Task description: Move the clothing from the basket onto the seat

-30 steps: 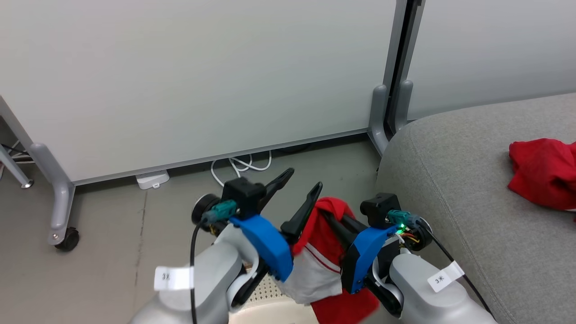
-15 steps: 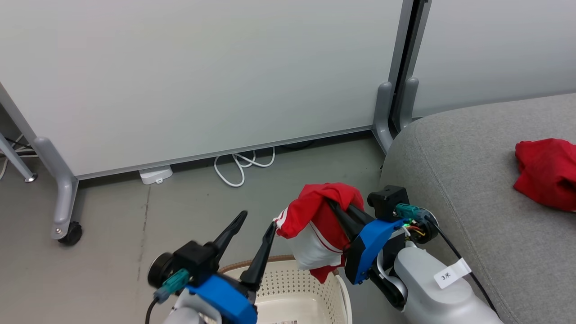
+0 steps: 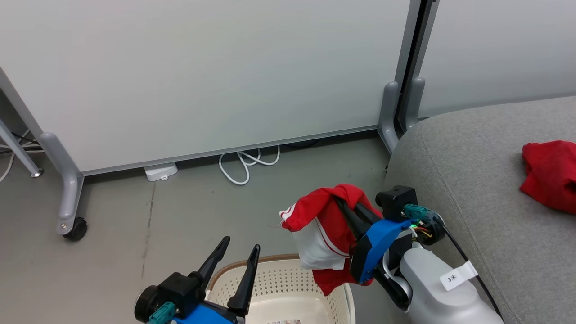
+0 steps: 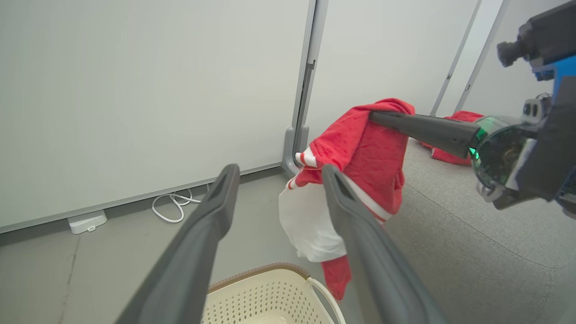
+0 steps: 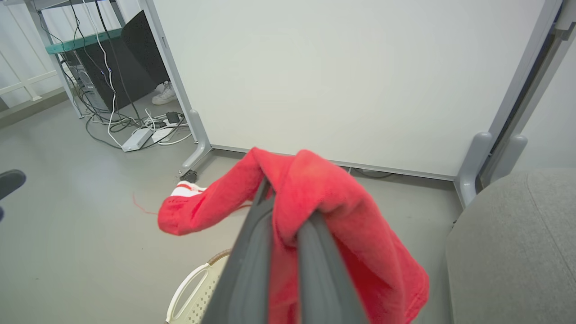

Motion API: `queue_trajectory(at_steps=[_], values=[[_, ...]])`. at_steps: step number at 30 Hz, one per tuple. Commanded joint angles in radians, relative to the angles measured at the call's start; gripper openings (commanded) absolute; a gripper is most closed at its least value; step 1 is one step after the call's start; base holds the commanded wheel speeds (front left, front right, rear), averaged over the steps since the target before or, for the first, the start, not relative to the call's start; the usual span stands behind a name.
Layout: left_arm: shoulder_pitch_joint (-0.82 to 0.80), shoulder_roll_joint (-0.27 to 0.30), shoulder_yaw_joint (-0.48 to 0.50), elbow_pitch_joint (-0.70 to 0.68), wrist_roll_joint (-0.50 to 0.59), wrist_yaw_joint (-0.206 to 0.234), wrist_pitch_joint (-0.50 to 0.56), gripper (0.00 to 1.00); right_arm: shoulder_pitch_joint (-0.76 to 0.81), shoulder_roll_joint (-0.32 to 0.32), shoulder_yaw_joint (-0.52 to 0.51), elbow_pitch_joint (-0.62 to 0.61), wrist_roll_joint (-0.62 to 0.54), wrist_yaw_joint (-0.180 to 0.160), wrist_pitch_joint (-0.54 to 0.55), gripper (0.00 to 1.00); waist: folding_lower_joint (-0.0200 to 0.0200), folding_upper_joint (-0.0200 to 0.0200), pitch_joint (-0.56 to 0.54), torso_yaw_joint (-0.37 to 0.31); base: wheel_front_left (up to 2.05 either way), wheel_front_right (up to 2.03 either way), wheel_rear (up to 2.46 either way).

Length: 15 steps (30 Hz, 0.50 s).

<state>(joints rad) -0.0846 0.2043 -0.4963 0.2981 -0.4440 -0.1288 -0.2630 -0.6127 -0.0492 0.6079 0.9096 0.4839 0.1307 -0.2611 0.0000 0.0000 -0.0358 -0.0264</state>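
The fingers [image 3: 246,279] of the left gripper [image 3: 240,243] are spread wide, and nothing is held between them. They are seen at 7 o'clock in the head view, pointing toward 12 over the far left part of the basket [image 3: 288,288]. The basket is set on the floor [image 3: 180,216] at 6 o'clock and is cut off by the bottom edge.

Just beyond, at 5 o'clock, the right gripper [image 3: 338,201] is shut tight on the shorts [image 3: 310,211], which are lifted clear above the basket. The red cloth is draped over the fingertips. A white panel edged with a red stripe is hung below it toward 7 o'clock. The lowest red end is seen by the basket's right rim; whether it touches cannot be told. In the right wrist view the cloth is pinched between the two fingers, and a striped hem is stretched toward 9 o'clock.

The seat [image 3: 472,180] is found from 2 to 4 o'clock, beside the right arm. A second red garment [image 3: 549,173] is laid on it at 3 o'clock, well apart from the shorts.

Farthest off, a white partition [image 3: 202,67] is stood across 10 to 1 o'clock on grey legs. A caster [image 3: 74,229] is seen at 8 o'clock, and a white cable [image 3: 245,166] is looped on the floor near the centre.
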Motion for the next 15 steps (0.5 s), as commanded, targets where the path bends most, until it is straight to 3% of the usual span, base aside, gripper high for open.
queue_trajectory(at_steps=[1, 15], values=[[0.010, -0.005, 0.008, -0.006, 0.007, -0.002, -0.003, 1.00, 0.010, -0.002, -0.007, -0.010, -0.006, 0.000, -0.006, 0.00, 0.0000, 0.0000, 0.001, 0.002, 0.00, 0.00, 0.00], [0.018, -0.008, 0.012, -0.007, 0.008, -0.002, -0.003, 1.00, 0.021, -0.002, -0.012, -0.015, -0.007, 0.000, -0.006, 0.00, 0.0000, 0.0000, 0.001, -0.006, 0.00, 0.00, 0.00]])
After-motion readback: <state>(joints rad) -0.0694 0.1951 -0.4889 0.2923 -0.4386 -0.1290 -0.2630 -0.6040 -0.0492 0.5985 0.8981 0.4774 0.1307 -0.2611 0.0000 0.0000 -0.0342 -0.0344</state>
